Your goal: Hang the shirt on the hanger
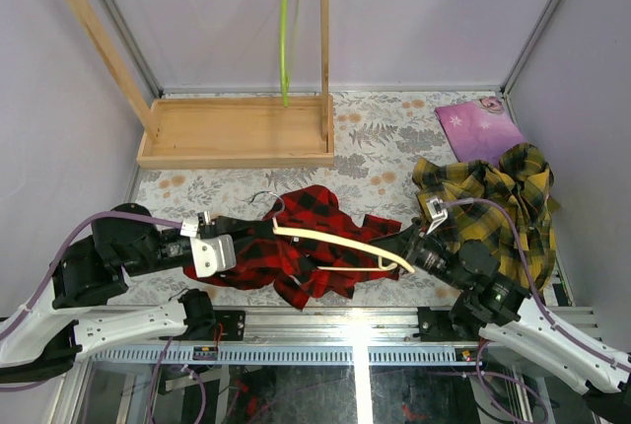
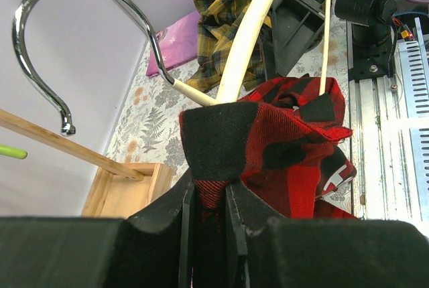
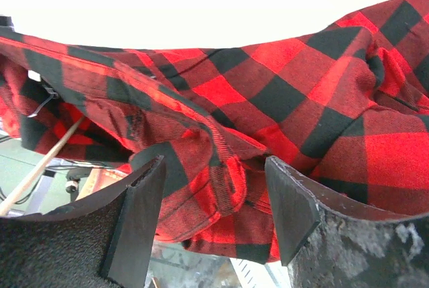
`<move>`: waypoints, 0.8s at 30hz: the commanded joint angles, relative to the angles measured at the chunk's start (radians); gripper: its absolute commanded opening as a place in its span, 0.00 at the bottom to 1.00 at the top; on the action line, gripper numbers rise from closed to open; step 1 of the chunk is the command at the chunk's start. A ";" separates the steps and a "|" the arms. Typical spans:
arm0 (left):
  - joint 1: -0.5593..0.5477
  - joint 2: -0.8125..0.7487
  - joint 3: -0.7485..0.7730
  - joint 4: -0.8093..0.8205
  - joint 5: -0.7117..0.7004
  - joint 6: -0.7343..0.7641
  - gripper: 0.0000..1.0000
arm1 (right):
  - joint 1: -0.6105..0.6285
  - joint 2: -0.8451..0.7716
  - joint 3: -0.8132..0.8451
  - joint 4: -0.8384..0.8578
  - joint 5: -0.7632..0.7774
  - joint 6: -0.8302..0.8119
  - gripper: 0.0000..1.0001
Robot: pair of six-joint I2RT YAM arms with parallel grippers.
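Hanger [image 2: 241, 43] runs left to right across the shirt [image 1: 315, 209]. Left gripper [image 2: 210, 187] is clamped on shirt cloth at the hook end. Right gripper [image 3: 213, 165], jaws apart, faces loose plaid at the opposite end.

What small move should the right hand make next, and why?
Probably close the open right hand on the shirt fold lying inside it. The left hand pinches the shirt at the middle of the hanger, whose arm near the right hand sticks out bare above the cloth, so that side needs pulling over it.
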 commanded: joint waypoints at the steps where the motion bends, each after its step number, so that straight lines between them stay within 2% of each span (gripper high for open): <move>1: 0.002 -0.011 0.003 0.099 -0.002 0.043 0.00 | -0.005 -0.027 -0.016 0.109 -0.008 0.045 0.68; 11: 0.003 -0.011 0.004 0.099 0.003 0.044 0.00 | -0.005 0.007 -0.042 0.107 -0.023 0.077 0.67; 15: 0.004 -0.011 0.002 0.098 0.002 0.043 0.00 | -0.005 0.038 -0.047 0.155 -0.035 0.086 0.66; 21: 0.004 -0.013 -0.009 0.098 -0.006 0.044 0.00 | -0.005 0.047 -0.064 0.289 -0.071 0.090 0.50; 24: 0.003 -0.014 -0.017 0.097 -0.013 0.044 0.00 | -0.005 0.037 -0.084 0.359 -0.084 0.099 0.46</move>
